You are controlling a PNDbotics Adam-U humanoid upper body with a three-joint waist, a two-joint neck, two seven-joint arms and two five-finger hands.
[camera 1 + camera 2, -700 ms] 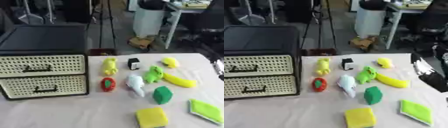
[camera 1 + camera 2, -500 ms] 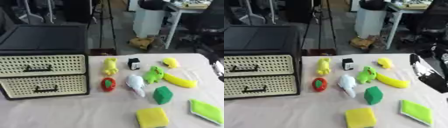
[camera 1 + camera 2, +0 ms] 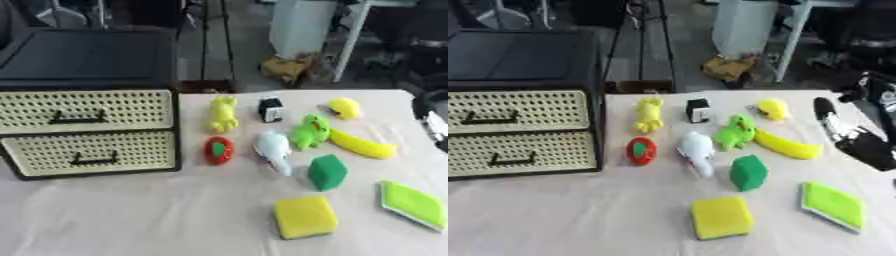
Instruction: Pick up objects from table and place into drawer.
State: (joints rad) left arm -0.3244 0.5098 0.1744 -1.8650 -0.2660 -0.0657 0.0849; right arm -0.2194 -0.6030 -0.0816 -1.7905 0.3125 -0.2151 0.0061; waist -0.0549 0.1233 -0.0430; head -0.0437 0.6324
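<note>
**Now right hand coming in over the right table edge**

Compared with the earlier frames, the right hand (image 3: 837, 125) is reaching about as far in over the table (image 3: 157, 215) from the right side; the toys are sitting where they were. Fingers are looking stretched out and straight, holding nothing, hovering just right of the banana (image 3: 787, 145). Left hand is not showing in either view.

The drawer unit (image 3: 87, 130) is standing at the left of the table, black frame, two cream perforated drawers. Top drawer (image 3: 83, 110) and bottom drawer (image 3: 92, 152) are both sitting closed, so contents cannot be told.

All objects are lying on the cloth to the right of the drawers: yellow figure (image 3: 222, 113), black-and-white cube (image 3: 271, 109), small yellow round toy (image 3: 345, 107), green frog-like toy (image 3: 308, 132), red strawberry-like toy (image 3: 218, 150), white toy (image 3: 274, 151), dark green block (image 3: 326, 172), yellow sponge (image 3: 304, 217), and a lime green flat pad (image 3: 413, 204) near the right edge. Frog is touching the banana's upper end.
</note>
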